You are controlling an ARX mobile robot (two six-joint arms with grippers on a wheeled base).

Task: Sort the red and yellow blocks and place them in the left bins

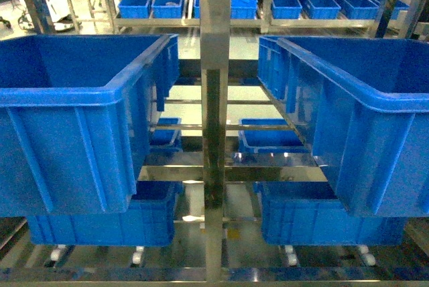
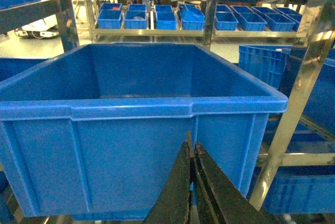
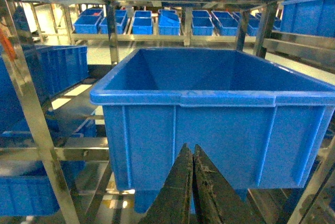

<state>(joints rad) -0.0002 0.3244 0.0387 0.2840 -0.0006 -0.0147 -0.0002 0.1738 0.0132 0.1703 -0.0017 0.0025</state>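
No red or yellow block shows in any view. In the head view a large blue bin (image 1: pixel 80 92) sits on the left of the steel rack and another large blue bin (image 1: pixel 362 99) on the right; neither gripper appears there. The left gripper (image 2: pixel 192 148) is shut with nothing between its fingers, pointing at the front wall of the left bin (image 2: pixel 131 109), whose visible inside looks bare. The right gripper (image 3: pixel 189 150) is shut too, held just before the front wall of the right bin (image 3: pixel 220 98).
A steel post (image 1: pixel 214 126) stands between the two bins. Lower shelves hold more blue bins (image 1: pixel 100 220) (image 1: pixel 328 220). A far rack carries several small blue bins (image 1: pixel 281 5). Steel uprights (image 2: pixel 293 114) (image 3: pixel 31 124) flank each bin.
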